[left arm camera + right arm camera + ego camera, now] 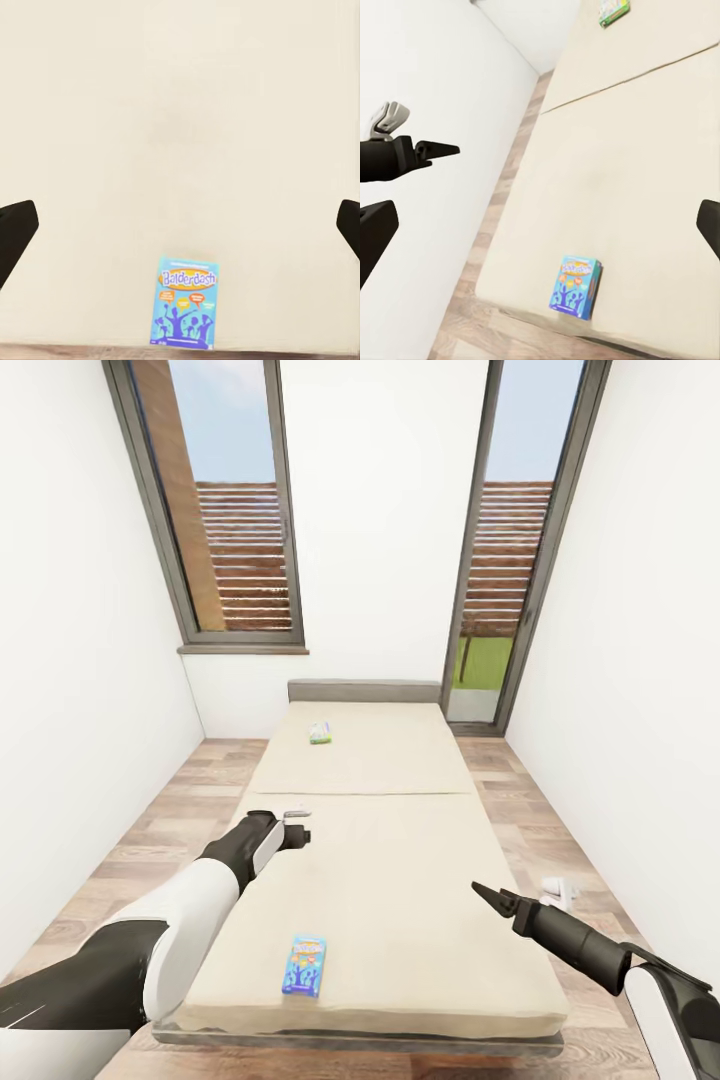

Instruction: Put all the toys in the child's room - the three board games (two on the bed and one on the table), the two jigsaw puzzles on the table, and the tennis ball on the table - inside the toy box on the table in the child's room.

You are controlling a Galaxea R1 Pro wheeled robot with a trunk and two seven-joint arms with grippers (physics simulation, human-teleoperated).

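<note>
bed [400,840] carries two board games [305,964]; left claw [180,225] and right claw [540,232] gape wide, empty.

Bed [400,880] centre, lengthwise between side walls. Near board game [305,964] on bed's near end, left of centre. Far board game [320,733] near headboard [364,691].

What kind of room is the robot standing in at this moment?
Most likely a bedroom, narrow and simply furnished. A long bed with a bare beige mattress takes up the middle, two tall windows stand in the far wall, and two board game boxes lie on the mattress: a blue one near the foot, a green one near the head.
</note>
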